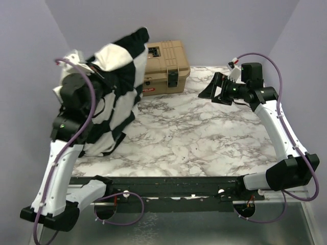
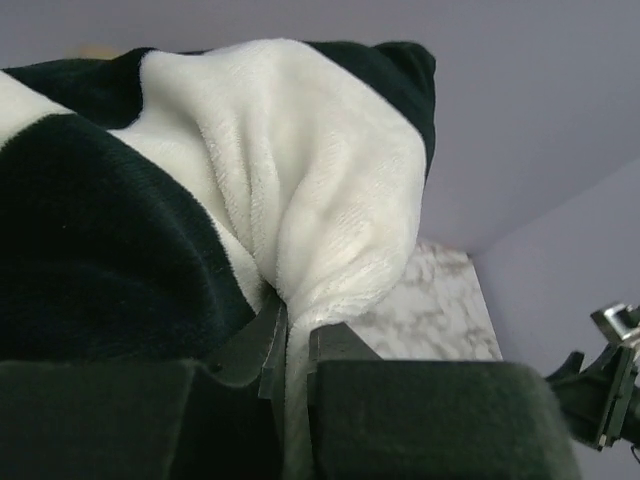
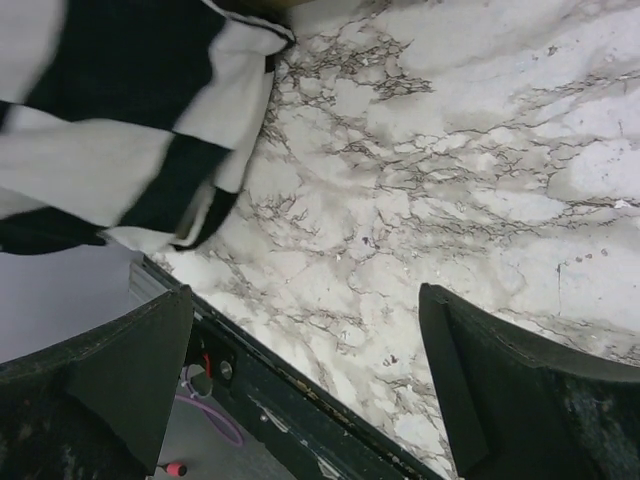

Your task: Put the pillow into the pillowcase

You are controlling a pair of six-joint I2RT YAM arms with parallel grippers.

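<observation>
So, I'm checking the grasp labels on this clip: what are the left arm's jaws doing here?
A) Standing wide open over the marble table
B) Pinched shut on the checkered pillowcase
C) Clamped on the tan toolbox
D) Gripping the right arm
B: the left wrist view shows the left jaws closed tight on a fold of the pillowcase, and the top view shows the fabric hanging from that arm.

Pillowcase (image 1: 120, 71) — soft fleecy cloth, matt, short nap, table (image 1: 204, 138) smooth marble-look top with faint sheen, far toolbox (image 1: 168, 64) matt tan plastic, right gripper (image 3: 305, 300) — matt black plastic, slightly scuffed, left cable (image 1: 94, 99) smooth purple sheath
</observation>
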